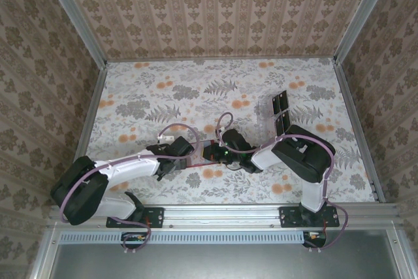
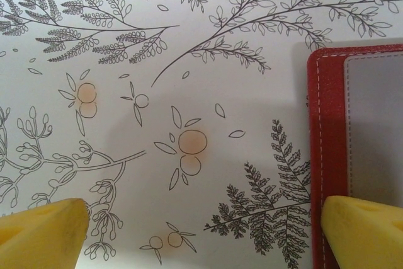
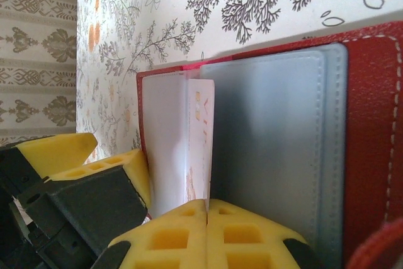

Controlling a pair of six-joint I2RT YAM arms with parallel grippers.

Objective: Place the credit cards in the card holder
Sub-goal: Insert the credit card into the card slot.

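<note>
**A:** What's in front of you, biggest thing first?

**B:** You've got the flower-printed table [image 1: 130, 96]. A clear rack [image 1: 281, 106] with black panels stands right of centre (set back from the work).

**A:** And the card holder?

**B:** Your card holder [image 2: 327, 155] lies open near the table's middle, a bit toward the near edge. You can see clear sleeves [image 3: 271, 143] inside the red cover.

**A:** Any card?

**B:** One pale credit card [image 3: 200, 130] stands on edge among those sleeves.

**A:** The pincers?

**B:** Your right pincer [image 3: 208, 231] is clenched on that card's near edge, its yellow pads [image 3: 170, 237] pressed together. Your left pincer [image 2: 201, 237] is released and spread wide. One fingertip [image 2: 365, 231] sits over the holder's red edge and the other is over bare table.
</note>
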